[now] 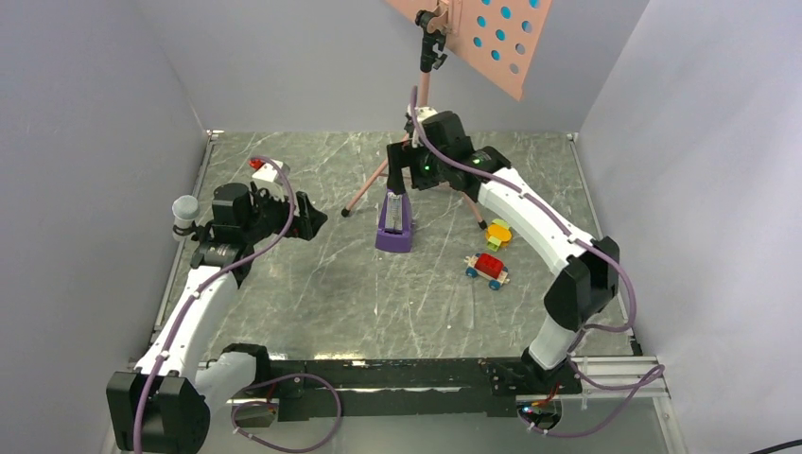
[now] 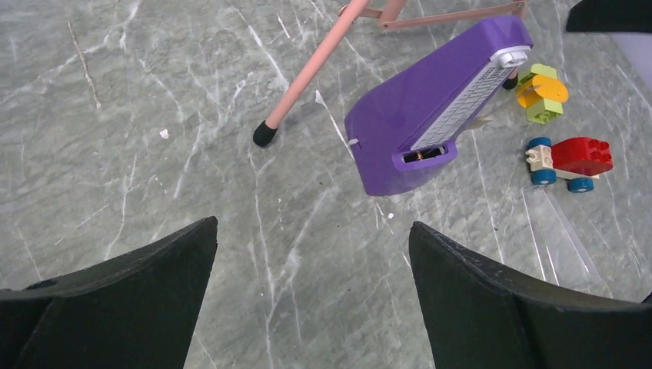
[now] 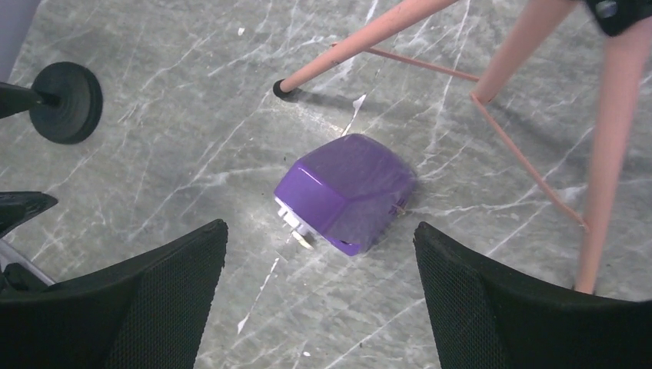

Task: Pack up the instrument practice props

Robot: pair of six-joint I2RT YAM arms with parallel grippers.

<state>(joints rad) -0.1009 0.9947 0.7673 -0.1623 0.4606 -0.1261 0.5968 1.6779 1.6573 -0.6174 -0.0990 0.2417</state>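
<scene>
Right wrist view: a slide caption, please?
Open right gripper hovers over the purple metronome, beside the legs of the pink music stand.

Salmon-pink tripod music stand (image 1: 426,90) upright at the rear; purple pyramid metronome (image 1: 394,225) upright near its legs

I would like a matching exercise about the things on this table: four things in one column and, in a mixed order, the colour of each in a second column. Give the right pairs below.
Things
1. tripod music stand
2. metronome
3. toy car
4. small block toy

Colours
a. red body with blue wheels
b. salmon-pink
c. yellow-orange and green
d. purple

Right pairs: 1-b; 2-d; 3-a; 4-c
</scene>
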